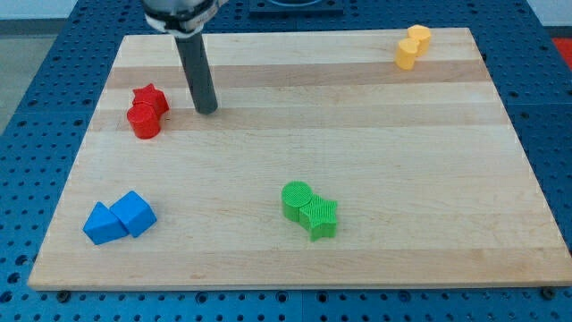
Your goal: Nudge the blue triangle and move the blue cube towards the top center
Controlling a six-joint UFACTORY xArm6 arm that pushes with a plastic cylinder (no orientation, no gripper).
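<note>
The blue plastic triangle [104, 224] touches the blue cube [135, 212] at 7 o'clock, so my bare tip [206, 109], holding nothing up by 11, could easily shove both together.

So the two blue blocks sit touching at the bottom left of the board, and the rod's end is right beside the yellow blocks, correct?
Not quite. My tip is beside the red blocks, not the yellow blocks, which sit far off at the view's top right. The blue blocks do touch at bottom left, as the camera view shows.
</note>
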